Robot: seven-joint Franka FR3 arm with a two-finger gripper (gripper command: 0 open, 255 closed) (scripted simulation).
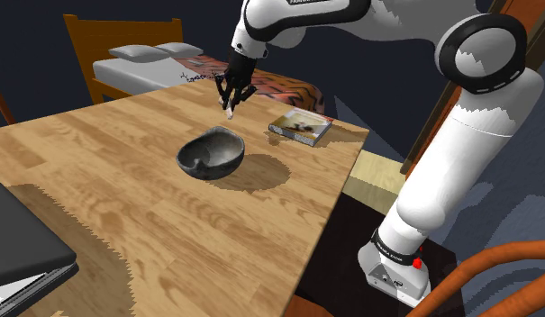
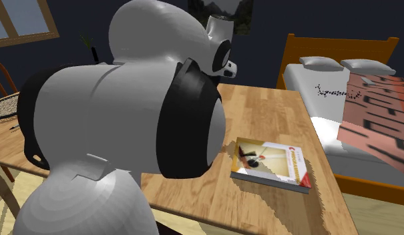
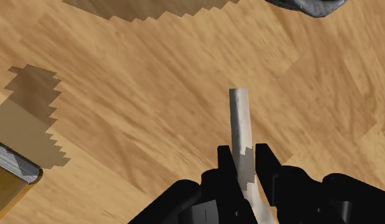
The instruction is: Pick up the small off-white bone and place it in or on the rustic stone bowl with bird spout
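Shoulder view: the small off-white bone is held by the jaws, which are closed narrow on it, over the far part of the wood surface. The bone is seen hanging down from the black fingers, just beyond the dark grey stone bowl & apart from it. Whether its lower tip touches the surface cannot be told. The bowl is standing upright near the surface's middle. A book is laid flat near the edge at that view's right, near the bowl but not touching. Behind, a bed w/ two grey pillows is seen. The stand is at lower right.

Wrist view: the grip is shown more clearly. The bone is clasped btw. the two fingers, w/ most of its length sticking out past the tips. A piece of the bowl's rim & a corner of the book are caught too, on opposite sides of the bone.

Second exterior view: much is covered by the arm, white w/ a black joint ring. The book's cover is given in detail here (white, red-orange strip), flat on the surface. The bed is at this view's right w/ a patterned blanket. A window & a chair are at its left.
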